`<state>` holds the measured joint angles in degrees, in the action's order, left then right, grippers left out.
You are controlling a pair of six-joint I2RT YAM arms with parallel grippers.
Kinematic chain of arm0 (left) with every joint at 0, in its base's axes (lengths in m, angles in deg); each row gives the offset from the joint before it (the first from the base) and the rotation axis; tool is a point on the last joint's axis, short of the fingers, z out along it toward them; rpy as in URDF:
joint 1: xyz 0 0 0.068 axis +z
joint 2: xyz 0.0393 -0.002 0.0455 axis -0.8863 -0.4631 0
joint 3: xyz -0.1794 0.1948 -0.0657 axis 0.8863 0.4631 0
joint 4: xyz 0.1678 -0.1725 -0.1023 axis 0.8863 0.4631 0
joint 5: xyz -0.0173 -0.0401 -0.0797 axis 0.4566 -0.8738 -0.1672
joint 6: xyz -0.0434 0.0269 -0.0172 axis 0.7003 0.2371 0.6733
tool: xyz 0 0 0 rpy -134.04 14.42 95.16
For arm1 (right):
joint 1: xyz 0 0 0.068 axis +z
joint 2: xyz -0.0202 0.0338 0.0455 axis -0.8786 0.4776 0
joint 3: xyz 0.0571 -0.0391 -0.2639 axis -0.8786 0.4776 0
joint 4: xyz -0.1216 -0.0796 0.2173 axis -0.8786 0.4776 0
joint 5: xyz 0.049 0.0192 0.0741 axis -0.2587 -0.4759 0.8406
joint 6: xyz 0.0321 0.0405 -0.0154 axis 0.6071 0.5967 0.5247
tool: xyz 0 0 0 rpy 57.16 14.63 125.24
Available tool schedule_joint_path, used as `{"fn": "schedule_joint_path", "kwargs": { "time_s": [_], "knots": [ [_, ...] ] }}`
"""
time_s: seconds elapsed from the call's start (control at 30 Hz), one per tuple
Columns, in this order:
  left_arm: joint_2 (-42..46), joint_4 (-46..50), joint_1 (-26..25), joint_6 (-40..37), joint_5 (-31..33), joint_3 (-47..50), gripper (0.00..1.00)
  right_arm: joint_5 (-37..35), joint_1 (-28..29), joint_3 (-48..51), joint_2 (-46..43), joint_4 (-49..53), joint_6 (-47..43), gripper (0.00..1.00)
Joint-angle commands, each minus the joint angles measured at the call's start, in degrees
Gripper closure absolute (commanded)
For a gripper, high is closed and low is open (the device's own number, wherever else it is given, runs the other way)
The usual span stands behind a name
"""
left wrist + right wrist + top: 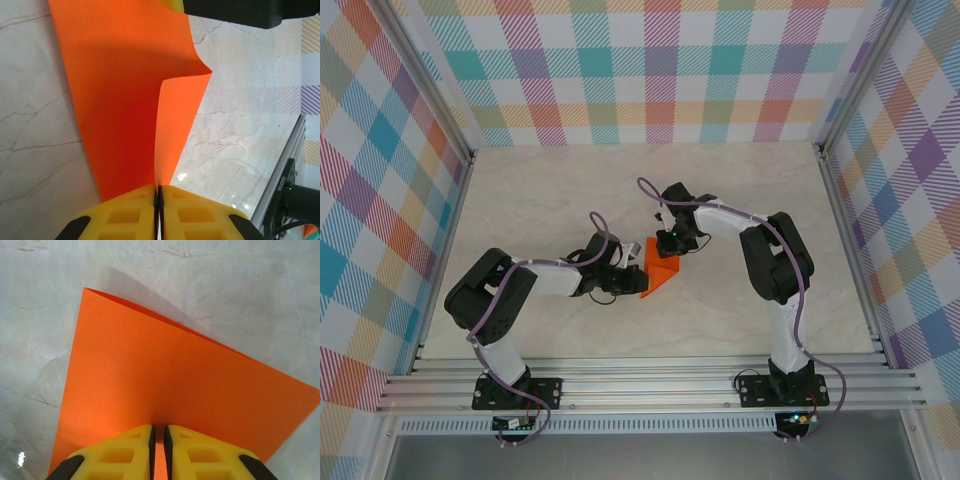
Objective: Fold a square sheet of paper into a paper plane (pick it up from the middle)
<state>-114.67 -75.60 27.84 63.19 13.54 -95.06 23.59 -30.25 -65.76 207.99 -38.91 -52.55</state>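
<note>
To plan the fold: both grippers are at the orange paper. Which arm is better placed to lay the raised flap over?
Probably the left. The left gripper is shut on the paper where the flap stands up; the right gripper is over a flatter part and can hold it.

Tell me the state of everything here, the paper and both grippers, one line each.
orange paper: bent over on itself in a loose curl, not pressed flat, pinched by the left gripper.
left gripper: shut on the paper's edge.
right gripper: slightly open over the paper.
</note>
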Motion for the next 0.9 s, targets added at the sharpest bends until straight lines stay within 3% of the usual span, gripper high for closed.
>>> {"fn": "schedule_joint_path", "kwargs": {
  "time_s": [0.0, 0.3, 0.5, 0.67, 0.87],
  "knots": [
    [-1.82, -1.36, 0.9, 0.49, 0.53, 0.69, 0.89, 1.07, 0.46, -0.43, 0.7, 3.17, 0.18, 0.83],
    [-3.49, -1.35, 0.92, 0.06, 1.53, 0.87, 0.89, 1.61, 0.33, -0.21, -3.28, 3.12, 0.95, 0.8],
    [-2.92, -1.87, 0.9, -0.11, 1.12, 1.27, 0.89, 1.0, -0.17, 5.35, -10.89, 0.3, 3.55, 0.77],
    [-2.13, -2.39, 0.9, -0.04, 0.34, 0.95, 0.89, 12.53, -0.11, 11.49, -14.89, -3.71, 4.02, 0.81],
    [-1.31, -2.32, 0.9, -0.18, -0.18, 0.64, 0.89, 19.67, -0.02, 15.05, -14.21, -6.32, 3.91, 0.85]
  ]
}}
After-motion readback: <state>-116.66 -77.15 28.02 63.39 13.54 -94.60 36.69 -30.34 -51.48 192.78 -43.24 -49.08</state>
